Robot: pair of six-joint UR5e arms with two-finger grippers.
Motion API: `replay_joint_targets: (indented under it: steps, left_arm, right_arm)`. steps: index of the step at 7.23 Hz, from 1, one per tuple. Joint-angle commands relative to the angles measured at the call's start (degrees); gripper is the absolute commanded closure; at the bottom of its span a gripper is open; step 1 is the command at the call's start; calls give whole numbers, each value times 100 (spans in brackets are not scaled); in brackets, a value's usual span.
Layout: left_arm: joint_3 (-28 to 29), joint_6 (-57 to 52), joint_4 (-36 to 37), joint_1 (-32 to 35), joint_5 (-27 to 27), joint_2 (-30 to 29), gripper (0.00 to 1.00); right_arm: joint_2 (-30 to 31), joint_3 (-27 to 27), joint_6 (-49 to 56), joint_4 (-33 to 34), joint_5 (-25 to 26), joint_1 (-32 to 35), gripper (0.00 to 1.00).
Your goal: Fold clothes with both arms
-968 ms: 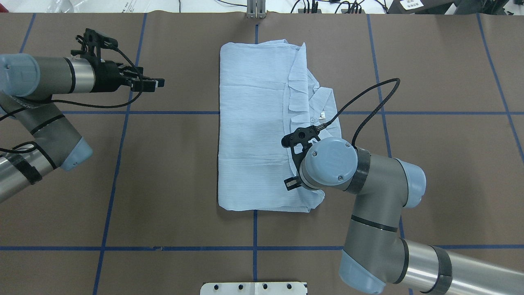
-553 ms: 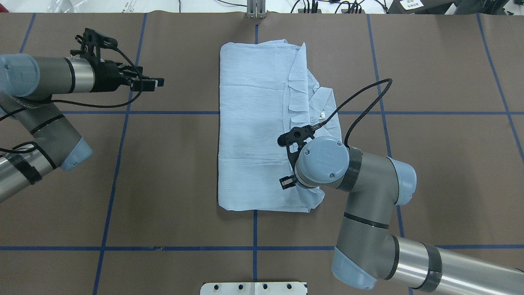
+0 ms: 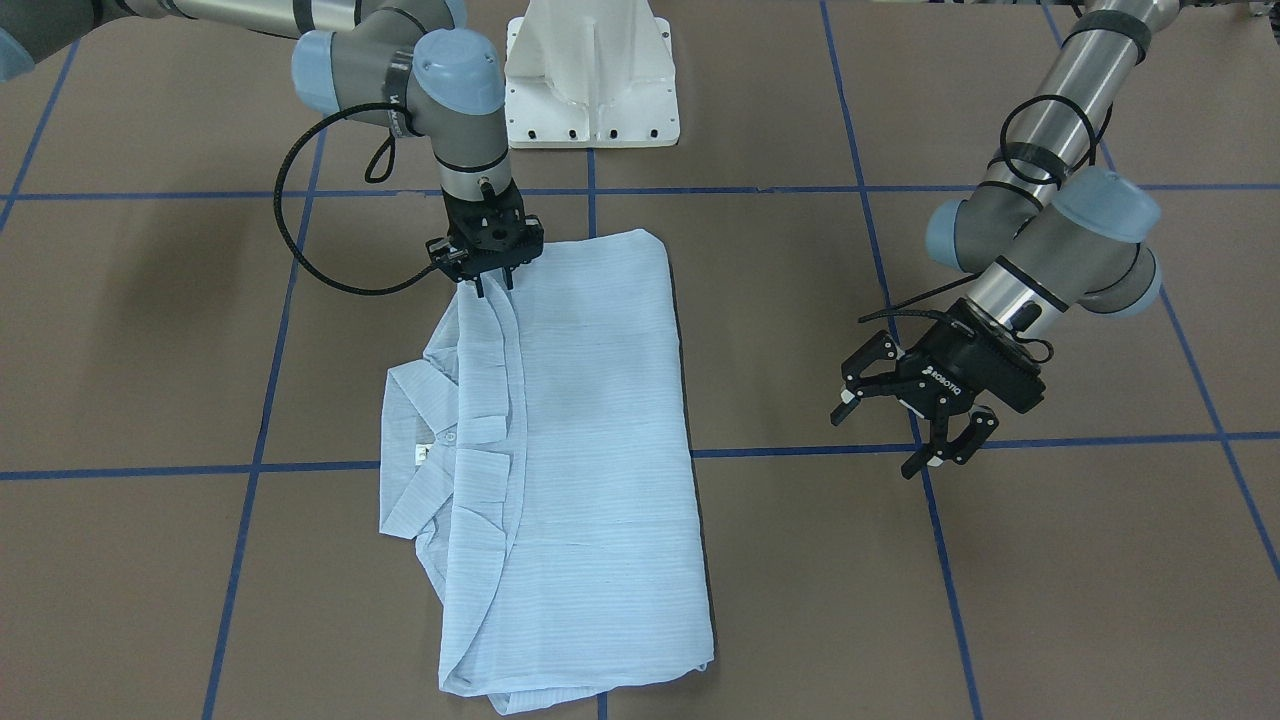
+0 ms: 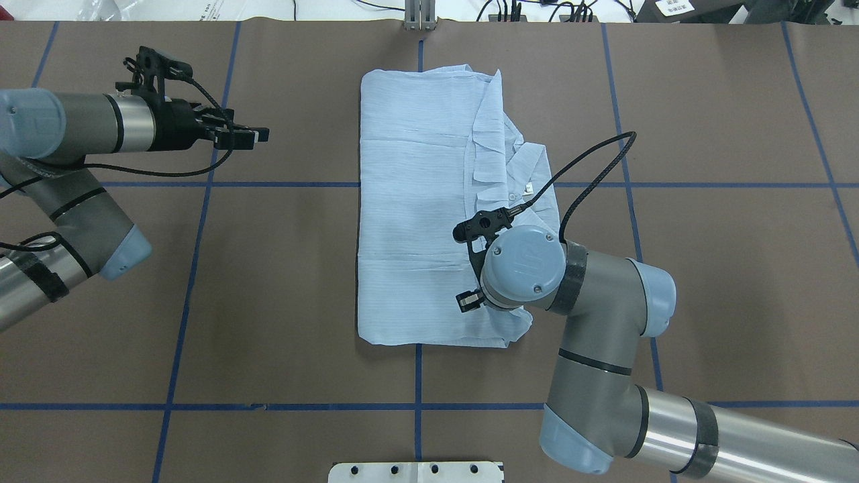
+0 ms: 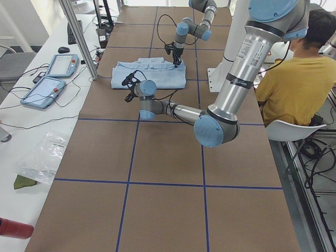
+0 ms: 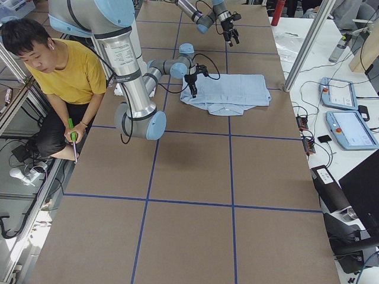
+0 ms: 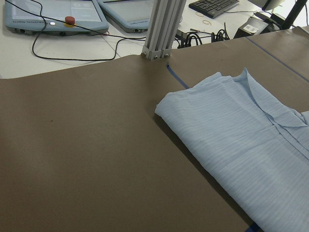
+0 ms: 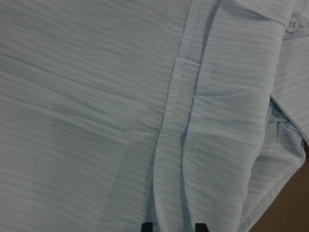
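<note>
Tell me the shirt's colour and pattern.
The shirt is light blue with fine stripes, clearest in the right wrist view.

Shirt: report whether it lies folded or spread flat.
Folded. The shirt lies as a narrow layered rectangle, no sleeve showing loose, its collar sticking out along one long edge.

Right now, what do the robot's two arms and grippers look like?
Both the left arm and the right arm are jointed tubes of silver and grey metal with round light-blue caps and black bands. A black cable runs along each. The left gripper and the right gripper are black with two fingers; the left one carries white lettering.
</note>
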State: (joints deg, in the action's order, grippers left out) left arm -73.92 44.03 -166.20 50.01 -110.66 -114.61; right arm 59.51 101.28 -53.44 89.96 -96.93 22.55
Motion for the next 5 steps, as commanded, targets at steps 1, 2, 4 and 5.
replay_joint_targets:
  steps: [1, 2, 4, 5]
  left_arm:
    - [0, 0, 0, 0, 0, 0, 0]
    - [0, 0, 0, 0, 0, 0, 0]
    - [9, 0, 0, 0, 0, 44, 0]
    - [0, 9, -17, -9, -9, 122, 0]
  right_arm:
    - [0, -21, 0, 4, 8, -14, 99]
    - [0, 14, -44, 12, 8, -14, 100]
    - [113, 294, -53, 30, -27, 265, 100]
    - [392, 792, -53, 396, -36, 363, 100]
